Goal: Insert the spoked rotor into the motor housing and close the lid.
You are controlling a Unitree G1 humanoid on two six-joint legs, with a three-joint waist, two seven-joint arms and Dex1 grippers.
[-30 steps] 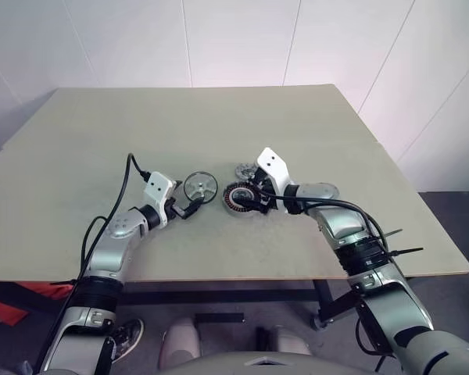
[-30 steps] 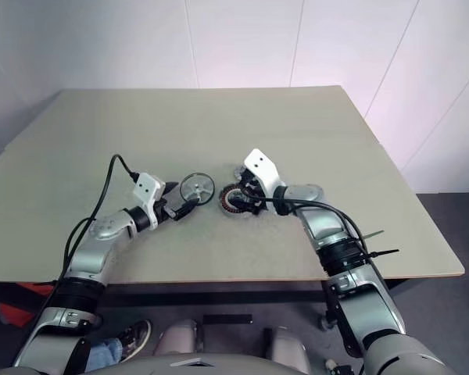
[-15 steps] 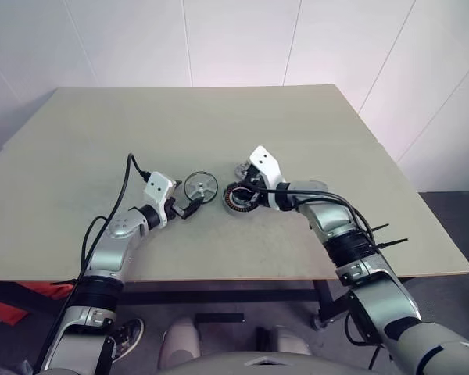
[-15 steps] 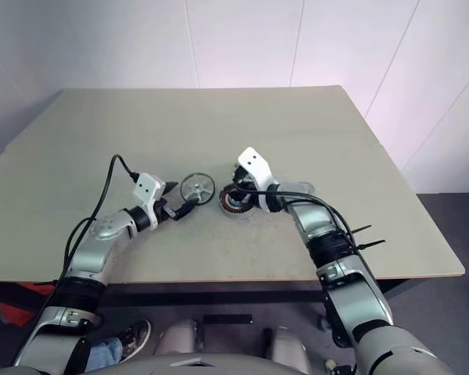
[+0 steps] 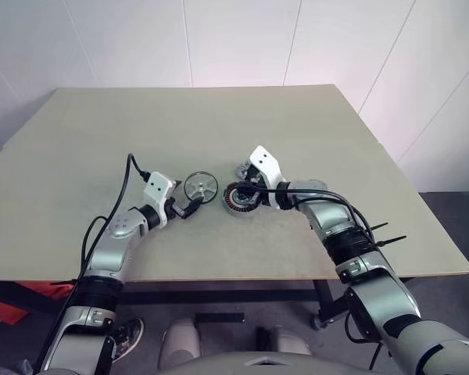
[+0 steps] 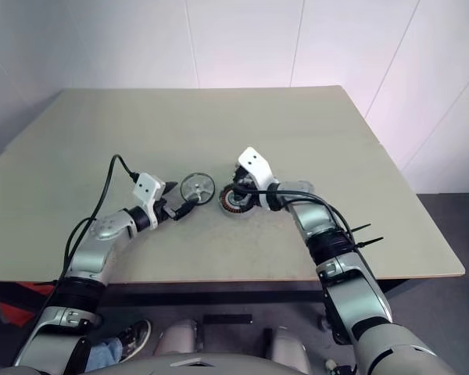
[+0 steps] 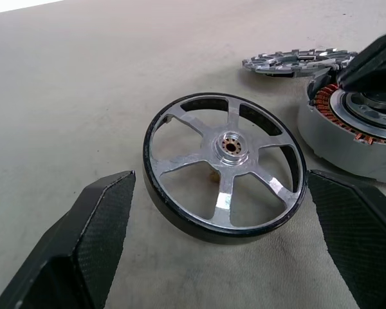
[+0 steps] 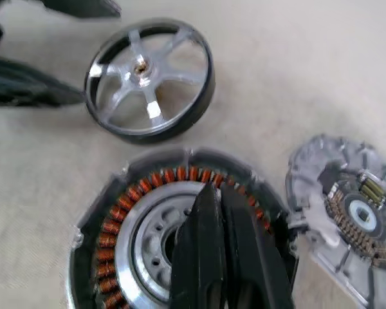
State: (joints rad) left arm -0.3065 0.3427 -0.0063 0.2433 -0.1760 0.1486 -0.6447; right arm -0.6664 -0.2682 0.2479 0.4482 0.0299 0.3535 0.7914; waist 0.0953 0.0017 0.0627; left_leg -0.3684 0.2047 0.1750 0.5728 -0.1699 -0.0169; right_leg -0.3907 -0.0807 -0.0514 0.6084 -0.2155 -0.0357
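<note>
The spoked rotor (image 7: 225,167) lies flat on the table, with a dark rim and silvery spokes. My left gripper (image 5: 189,208) is open, one finger (image 7: 96,225) on each side of the rotor's near edge, not touching it. To the rotor's right sits the motor housing (image 8: 125,219) with coppery windings around a silvery centre. My right gripper (image 8: 215,212) is shut, its two fingers pressed together over the housing's centre with nothing visible between them. The lid (image 8: 347,212) lies just behind the housing, ribbed face up.
All three parts sit near the middle of the beige table (image 5: 141,133). A black cable (image 5: 133,168) loops from my left wrist. The table's front edge (image 5: 242,277) runs close below both arms, and white walls stand behind.
My right gripper's fingers have gone from apart to shut, and the hand has edged slightly left over the housing. The left gripper and the parts have stayed put.
</note>
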